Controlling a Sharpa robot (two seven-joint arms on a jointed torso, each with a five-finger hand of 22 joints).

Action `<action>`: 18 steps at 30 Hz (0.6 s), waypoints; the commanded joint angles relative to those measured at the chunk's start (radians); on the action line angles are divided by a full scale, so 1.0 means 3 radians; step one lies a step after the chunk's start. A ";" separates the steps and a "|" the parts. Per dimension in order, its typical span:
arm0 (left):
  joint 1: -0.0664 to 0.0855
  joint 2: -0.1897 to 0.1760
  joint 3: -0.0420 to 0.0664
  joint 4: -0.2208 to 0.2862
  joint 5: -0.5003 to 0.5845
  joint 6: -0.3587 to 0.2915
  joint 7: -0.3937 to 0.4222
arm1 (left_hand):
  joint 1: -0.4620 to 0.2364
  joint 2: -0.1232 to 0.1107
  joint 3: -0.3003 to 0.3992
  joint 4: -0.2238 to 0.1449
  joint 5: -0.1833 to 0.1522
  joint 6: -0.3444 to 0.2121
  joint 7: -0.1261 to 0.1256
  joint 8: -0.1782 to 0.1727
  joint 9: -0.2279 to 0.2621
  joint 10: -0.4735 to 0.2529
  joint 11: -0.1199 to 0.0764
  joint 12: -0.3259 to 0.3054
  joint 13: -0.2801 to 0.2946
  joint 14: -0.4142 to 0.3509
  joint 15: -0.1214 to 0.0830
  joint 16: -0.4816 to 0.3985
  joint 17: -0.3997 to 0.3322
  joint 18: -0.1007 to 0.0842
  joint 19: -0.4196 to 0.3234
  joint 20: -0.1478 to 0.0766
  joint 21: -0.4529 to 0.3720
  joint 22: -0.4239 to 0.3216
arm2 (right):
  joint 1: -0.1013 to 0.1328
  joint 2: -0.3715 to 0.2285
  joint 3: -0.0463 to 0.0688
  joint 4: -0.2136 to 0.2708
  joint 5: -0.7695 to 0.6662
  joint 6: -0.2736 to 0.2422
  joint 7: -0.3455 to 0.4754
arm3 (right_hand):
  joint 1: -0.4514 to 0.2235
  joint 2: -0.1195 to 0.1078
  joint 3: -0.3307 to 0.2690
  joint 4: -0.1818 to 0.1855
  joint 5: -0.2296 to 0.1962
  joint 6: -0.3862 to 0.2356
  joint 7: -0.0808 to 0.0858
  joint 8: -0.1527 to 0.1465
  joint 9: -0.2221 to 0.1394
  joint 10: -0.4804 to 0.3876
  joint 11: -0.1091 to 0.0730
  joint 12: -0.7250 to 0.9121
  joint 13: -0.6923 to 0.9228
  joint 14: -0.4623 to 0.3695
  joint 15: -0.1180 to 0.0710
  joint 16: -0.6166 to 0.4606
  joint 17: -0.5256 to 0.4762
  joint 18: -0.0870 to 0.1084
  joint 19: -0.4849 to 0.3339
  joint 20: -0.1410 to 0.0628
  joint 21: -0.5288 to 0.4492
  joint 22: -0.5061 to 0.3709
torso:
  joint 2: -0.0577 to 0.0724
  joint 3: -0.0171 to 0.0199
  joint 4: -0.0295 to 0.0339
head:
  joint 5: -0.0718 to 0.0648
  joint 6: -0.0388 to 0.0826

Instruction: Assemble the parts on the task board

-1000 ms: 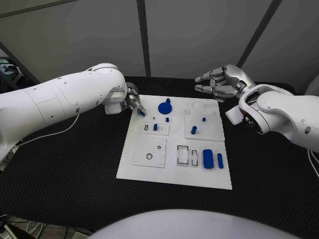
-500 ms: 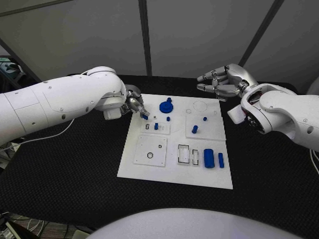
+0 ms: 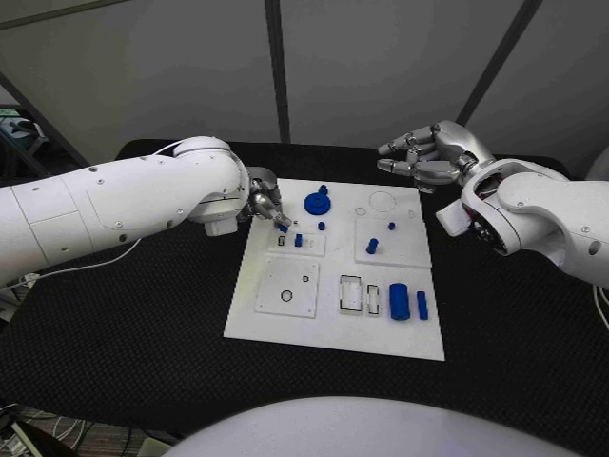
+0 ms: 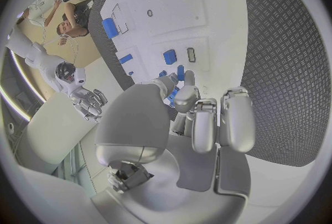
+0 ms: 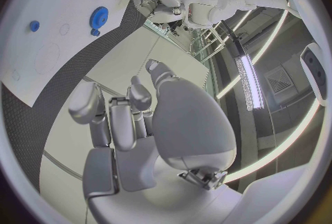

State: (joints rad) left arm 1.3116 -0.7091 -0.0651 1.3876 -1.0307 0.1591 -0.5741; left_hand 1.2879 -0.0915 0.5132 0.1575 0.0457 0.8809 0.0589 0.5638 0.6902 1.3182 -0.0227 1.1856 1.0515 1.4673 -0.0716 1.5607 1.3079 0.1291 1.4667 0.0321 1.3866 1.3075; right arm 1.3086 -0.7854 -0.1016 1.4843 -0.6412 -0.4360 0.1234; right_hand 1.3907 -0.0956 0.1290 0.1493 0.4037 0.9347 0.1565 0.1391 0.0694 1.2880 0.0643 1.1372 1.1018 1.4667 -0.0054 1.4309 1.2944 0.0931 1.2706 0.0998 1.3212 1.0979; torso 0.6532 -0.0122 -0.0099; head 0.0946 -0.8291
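Even, fairly bright overhead light; soft shadows under arms on black table [image 3: 140,324]. White task board [image 3: 335,333] slightly glary. Wrist views: heavy fisheye bend, dark vignette at rim

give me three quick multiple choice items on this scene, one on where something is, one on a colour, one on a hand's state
1. Where does the blue gear-like disc sit on the task board?
A. near the far edge
B. at the near edge
C. off the board on the table

2. What colour is the table around the board?
A. white
B. black
C. green

3. What is the right hand doing?
A. gripping the blue cylinder
B. pressing on the board
C. holding nothing, up behind the board's far right corner

Answers:
1. A, the disc lies by the far edge, close to the left hand.
2. B, dark textured cloth surrounds the white board.
3. C, its fingers are curled in the air with nothing in them, apart from the board.
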 commanded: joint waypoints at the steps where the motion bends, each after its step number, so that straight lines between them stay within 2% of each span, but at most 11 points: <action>1: -0.0004 0.0002 0.0000 0.0013 -0.0195 -0.0019 -0.0026 | 0.0004 -0.0036 0.0397 -0.0363 0.0009 0.0003 -0.0023 0.0023 0.0010 0.0029 0.0001 -0.0023 -0.0008 0.0339 -0.0025 0.0021 0.0858 -0.0268 0.0064 -0.0020 0.0012 0.0334 | 0.0007 -0.0001 0.0002 0.0004 0.0015 0.0024 0.0020 | -0.0023 -0.0003 0.0002 0.0026 0.0021 -0.0023 -0.0007 0.0001 -0.0005 0.0000 -0.0002 -0.0005 -0.0001 0.0146 -0.0018 -0.0023 0.0003 0.0020 0.0006 -0.0001 -0.0021 0.0003 | 0.0002 0.0000 0.0000 | 0.0003 -0.0007; 18: -0.0079 0.0005 -0.0007 0.0032 -0.0247 0.0018 -0.0094 | -0.0024 -0.0073 0.0495 -0.0393 0.0010 0.0010 -0.0018 0.0032 0.0025 0.0034 0.0002 -0.0048 -0.0037 0.0340 -0.0025 0.0022 0.0860 -0.0271 0.0071 -0.0020 0.0021 0.0346 | 0.0006 0.0000 0.0002 0.0003 0.0021 0.0029 0.0025 | -0.0023 -0.0003 0.0002 0.0026 0.0021 -0.0023 -0.0007 0.0001 -0.0005 0.0000 -0.0002 -0.0005 -0.0001 0.0146 -0.0018 -0.0023 0.0003 0.0020 0.0006 -0.0001 -0.0021 0.0003 | -0.0001 -0.0001 0.0001 | 0.0007 -0.0020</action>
State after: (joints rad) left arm 1.2886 -0.7085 -0.0674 1.3952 -1.0887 0.1591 -0.5922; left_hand 1.2819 -0.1056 0.5424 0.1559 0.0418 0.8809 0.0590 0.5694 0.6964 1.3193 -0.0210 1.1772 1.0413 1.4672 -0.0716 1.5607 1.3079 0.1294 1.4667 0.0322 1.3866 1.3075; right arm 1.3086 -0.7854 -0.1016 1.4844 -0.6393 -0.4344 0.1242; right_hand 1.3908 -0.0957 0.1290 0.1493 0.4037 0.9347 0.1565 0.1391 0.0694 1.2880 0.0643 1.1372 1.1018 1.4667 -0.0054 1.4309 1.2942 0.0931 1.2706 0.0998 1.3212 1.0979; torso 0.6534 -0.0125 -0.0097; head 0.0964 -0.8341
